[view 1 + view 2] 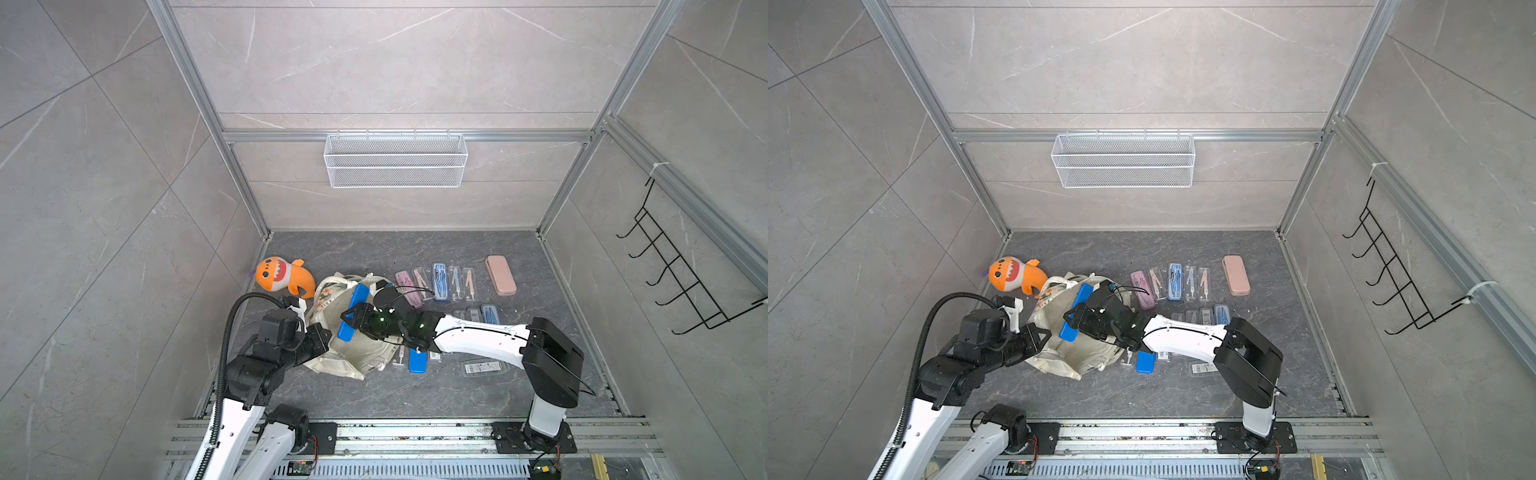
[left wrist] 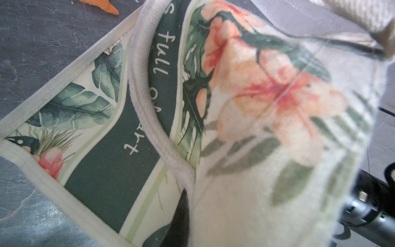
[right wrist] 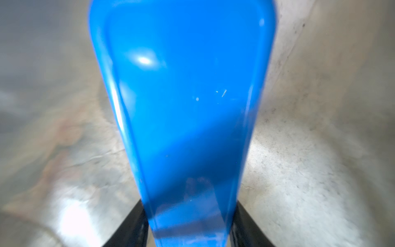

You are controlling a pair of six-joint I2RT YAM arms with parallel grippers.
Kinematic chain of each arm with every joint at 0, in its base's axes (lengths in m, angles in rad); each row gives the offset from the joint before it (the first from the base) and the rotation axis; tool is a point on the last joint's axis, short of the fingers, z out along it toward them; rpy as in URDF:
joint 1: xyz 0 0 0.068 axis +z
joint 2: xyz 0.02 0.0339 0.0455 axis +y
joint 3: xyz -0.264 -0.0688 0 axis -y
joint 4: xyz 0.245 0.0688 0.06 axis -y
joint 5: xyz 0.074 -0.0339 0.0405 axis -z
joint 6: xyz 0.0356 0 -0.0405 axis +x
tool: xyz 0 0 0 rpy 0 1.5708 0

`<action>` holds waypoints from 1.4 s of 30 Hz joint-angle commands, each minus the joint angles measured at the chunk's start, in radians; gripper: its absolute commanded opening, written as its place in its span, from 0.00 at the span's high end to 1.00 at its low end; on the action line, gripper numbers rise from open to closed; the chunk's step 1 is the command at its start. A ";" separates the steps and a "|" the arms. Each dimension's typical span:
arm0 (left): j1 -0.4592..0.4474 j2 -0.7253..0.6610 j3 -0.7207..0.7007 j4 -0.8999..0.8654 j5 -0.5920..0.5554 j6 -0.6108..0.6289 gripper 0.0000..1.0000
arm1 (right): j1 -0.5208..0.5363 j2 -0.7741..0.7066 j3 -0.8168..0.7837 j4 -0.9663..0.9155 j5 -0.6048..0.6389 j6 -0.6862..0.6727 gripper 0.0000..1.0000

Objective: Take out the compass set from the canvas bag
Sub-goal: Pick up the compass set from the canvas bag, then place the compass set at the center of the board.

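Observation:
The cream canvas bag [image 1: 361, 353] [image 1: 1077, 359] with its green floral panel [image 2: 106, 149] lies crumpled at the floor's left. My left gripper [image 1: 326, 332] [image 1: 1045, 332] is shut on the bag's cloth at its near left side; one black finger [image 2: 181, 216] shows under the fabric. A blue compass set case [image 1: 360, 294] [image 1: 1082, 293] [image 3: 181, 96] stands tilted above the bag's opening, clear of the cloth in the right wrist view. My right gripper [image 1: 355, 317] [image 1: 1077, 319] [image 3: 189, 231] is shut on its lower part, a finger on each side.
An orange plush shark [image 1: 282, 276] lies behind the bag to the left. Several compass sets [image 1: 440, 280] and a pink case [image 1: 500, 275] lie in rows to the right, with another blue case [image 1: 417, 360] by the bag. A wire basket [image 1: 395, 160] hangs on the back wall.

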 commanded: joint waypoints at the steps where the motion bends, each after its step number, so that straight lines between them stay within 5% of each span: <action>1: -0.002 0.005 0.005 0.032 -0.022 -0.014 1.00 | -0.004 -0.082 -0.017 -0.025 0.039 -0.066 0.63; 19: 0.001 0.119 0.023 0.138 -0.075 -0.140 1.00 | -0.163 -0.508 -0.148 -0.423 0.066 -0.196 0.66; 29: 0.011 0.279 0.117 0.298 0.049 -0.257 1.00 | -0.198 -0.645 -0.357 -0.709 0.009 -0.217 0.68; 42: 0.011 0.298 0.082 0.533 0.142 -0.529 1.00 | -0.188 -0.693 -0.684 -0.690 -0.085 -0.051 0.67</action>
